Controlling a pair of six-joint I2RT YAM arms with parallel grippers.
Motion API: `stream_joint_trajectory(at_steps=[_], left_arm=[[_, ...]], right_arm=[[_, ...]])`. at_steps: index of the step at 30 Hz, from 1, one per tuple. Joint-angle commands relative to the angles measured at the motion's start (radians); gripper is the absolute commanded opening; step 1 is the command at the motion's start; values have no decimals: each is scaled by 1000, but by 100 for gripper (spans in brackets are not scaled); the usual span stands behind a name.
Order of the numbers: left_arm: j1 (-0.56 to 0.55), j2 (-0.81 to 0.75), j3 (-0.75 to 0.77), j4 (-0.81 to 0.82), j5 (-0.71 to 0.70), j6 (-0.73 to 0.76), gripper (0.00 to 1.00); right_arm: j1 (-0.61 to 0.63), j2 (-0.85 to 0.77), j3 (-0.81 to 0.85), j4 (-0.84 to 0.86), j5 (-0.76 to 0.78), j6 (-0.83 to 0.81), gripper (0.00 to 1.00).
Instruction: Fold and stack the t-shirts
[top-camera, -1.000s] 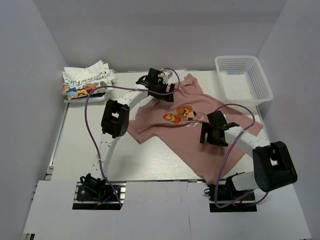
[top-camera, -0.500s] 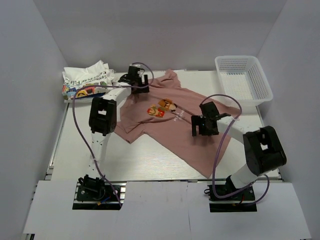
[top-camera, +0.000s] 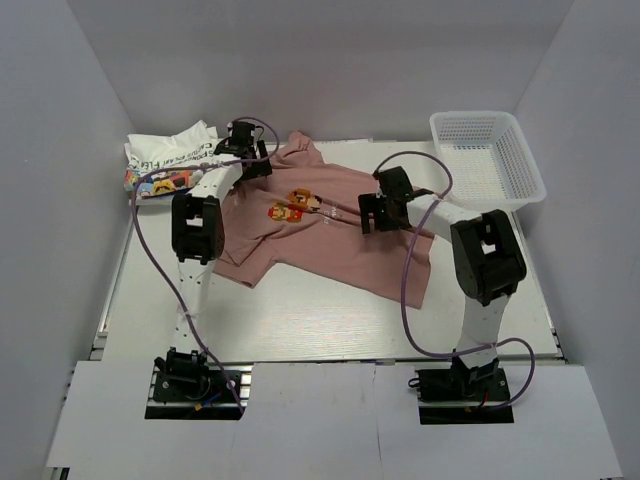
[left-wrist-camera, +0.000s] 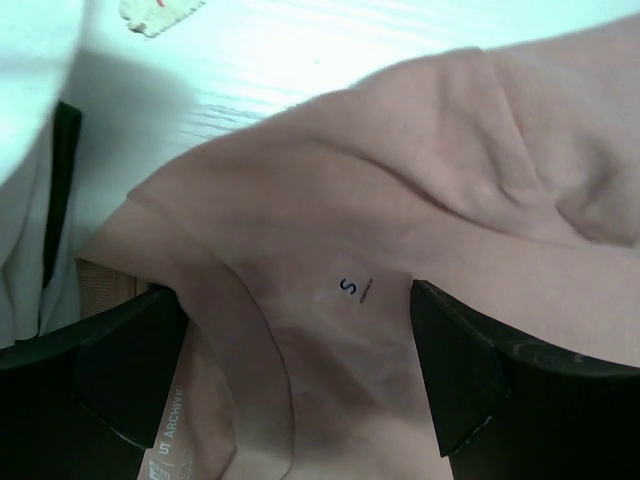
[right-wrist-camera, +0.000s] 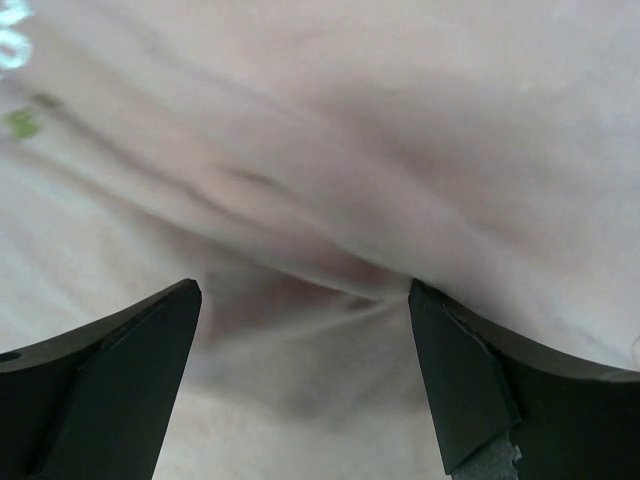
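Collar (left-wrist-camera: 350, 262) of pink t-shirt (top-camera: 330, 240) between spread left hand (left-wrist-camera: 295, 292) | right hand (right-wrist-camera: 303, 288) spread, cloth contact unclear

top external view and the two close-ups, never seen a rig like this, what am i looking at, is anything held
The top view looks down on two robot arms bolted at the near edge of a table. The close-ups come from cameras on the wrists, so the dark shapes at the bottom are each arm's own fingers. On the table lie a dusty-pink t-shirt, spread out, a bunched white t-shirt at the far left, and a white mesh basket at the far right. The left gripper is at the pink shirt's collar, the right gripper on its body. Both have fingers spread over the cloth; nothing looks pinched.
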Motion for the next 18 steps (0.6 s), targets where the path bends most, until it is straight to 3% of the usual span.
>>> stream_joint_trajectory(at_steps=[1, 4, 7, 8, 9, 11, 13, 15, 17, 18], left_arm=[[-16, -43, -6, -66, 93, 20, 100], [-38, -327, -222, 9, 65, 10, 100], [-38, -539, -483, 88, 88, -23, 100], [-38, -607, -544, 115, 75, -41, 100], [-38, -737, -669, 126, 46, -73, 100], [-38, -868, -796, 126, -4, -116, 100], [-38, -1062, -1009, 111, -160, -287, 100], [-38, -1193, -1249, 173, -197, -383, 100], [-24, -1303, -1348, 215, -208, -399, 100], [-24, -1386, -1382, 170, -291, -423, 100]], right_arm=[[30, -96, 18, 31, -54, -71, 90], [92, -254, -72, 114, -153, -157, 90], [180, -288, -94, 142, -197, -257, 90], [259, -294, -89, 142, -200, -272, 90], [292, -288, -80, 139, -197, -303, 90], [397, -255, -48, 138, -173, -324, 90], [466, -203, -3, 157, -101, -303, 90], [548, -112, 80, 162, -85, -312, 90], [577, -8, 134, 159, -94, -323, 90], [623, 21, 218, 153, -103, -338, 90]])
